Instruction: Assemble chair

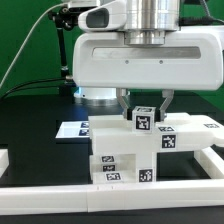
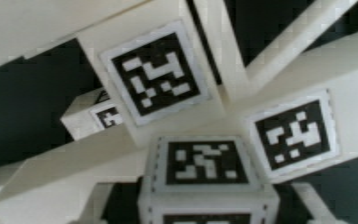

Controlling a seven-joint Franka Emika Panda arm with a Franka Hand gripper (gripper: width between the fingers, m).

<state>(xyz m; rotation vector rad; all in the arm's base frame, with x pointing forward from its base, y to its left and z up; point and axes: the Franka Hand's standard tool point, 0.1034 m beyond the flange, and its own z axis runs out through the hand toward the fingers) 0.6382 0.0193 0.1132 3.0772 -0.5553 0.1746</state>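
1 tool (image 1: 145,104) hangs straight down from the white arm (image 1: 150,50) over the middle of the black desk (image 1: 30,120). Its 2 dark fingers (image 1: 165,100) stand on either side of a small tagged white cube (image 1: 143,120), the top piece of the chair (image 1: 140,150), and appear clenched on it. The chair is a low cluster of white blocky parts directly under the tool, just behind the white rail (image 1: 110,197) at the desk's near edge. A flat panel (image 1: 195,128) sticks out toward the exterior view's right. The marker board (image 1: 72,130) lies flat on the desk just beside the chair, on the exterior view's left. In the wrist view, 5 tags show on white chair parts (image 2: 202,160), very close and blurred.
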